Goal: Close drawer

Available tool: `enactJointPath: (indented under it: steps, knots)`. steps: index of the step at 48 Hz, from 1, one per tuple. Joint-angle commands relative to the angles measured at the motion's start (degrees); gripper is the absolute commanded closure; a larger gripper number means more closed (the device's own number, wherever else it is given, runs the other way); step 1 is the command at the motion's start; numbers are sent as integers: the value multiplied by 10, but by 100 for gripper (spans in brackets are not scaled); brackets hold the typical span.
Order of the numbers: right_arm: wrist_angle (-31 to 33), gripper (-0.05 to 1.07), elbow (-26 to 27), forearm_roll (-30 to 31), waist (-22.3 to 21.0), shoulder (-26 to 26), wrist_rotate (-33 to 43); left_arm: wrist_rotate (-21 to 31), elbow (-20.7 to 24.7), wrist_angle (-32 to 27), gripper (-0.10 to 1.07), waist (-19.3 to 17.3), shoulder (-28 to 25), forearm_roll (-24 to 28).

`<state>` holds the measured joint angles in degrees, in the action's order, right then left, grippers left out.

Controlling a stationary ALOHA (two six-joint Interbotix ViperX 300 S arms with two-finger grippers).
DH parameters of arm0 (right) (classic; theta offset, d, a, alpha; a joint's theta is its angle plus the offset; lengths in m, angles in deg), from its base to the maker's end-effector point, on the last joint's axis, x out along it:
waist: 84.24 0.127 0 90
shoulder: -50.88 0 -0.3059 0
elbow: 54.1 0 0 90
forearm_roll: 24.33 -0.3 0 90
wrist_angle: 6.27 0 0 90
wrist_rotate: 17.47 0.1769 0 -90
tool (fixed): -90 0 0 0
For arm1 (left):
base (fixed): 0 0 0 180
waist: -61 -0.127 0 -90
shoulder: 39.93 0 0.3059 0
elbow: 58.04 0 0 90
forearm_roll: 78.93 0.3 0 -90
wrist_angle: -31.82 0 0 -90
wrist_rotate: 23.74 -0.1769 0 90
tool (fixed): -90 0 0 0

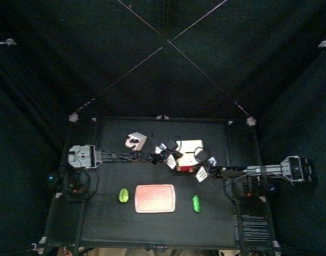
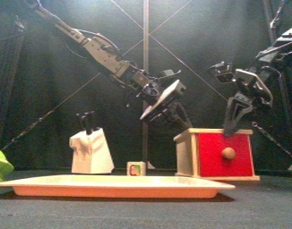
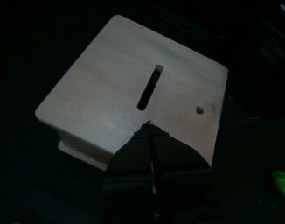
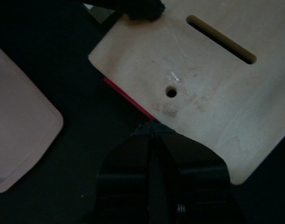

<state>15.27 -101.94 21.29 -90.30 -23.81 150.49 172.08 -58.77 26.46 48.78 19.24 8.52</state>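
We see the drawer near mid-table, behind the pink mat. The right gripper hovers above it, jaws shut, holding nothing. We judge pushing its red front comes next. The left gripper is nearly shut.

drawer cut by frame edge | pink tray cropped

Two black robot arms flank the counter, built from slim tubular links joined by blocky, angular housings. The left arm shows a pale grey plate near its wrist and thin dark cables running along its links. The right arm carries chunky black brackets and looped cabling. Seen from above, each arm sits on a grey-and-black base, at nine and three o'clock.
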Motion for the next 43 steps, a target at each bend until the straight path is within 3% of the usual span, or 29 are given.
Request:
enactJointPath:
  steps: [1, 15, 29, 43]
  knots:
    - [-16, 55, 13, -2, 16, 26, -1, -1, 4, 1, 89, 1, 20, 0]
    - [-40, 55, 4, -2, 69, 69, -2, -4, 2, 2, 89, 20, 75, 18]
    - [-40, 55, -6, -5, 72, 73, -2, -3, -4, 14, 89, 62, 100, 32]
    - [-40, 55, -18, -15, 72, 73, -2, -3, -40, 14, 89, 76, 132, 11]
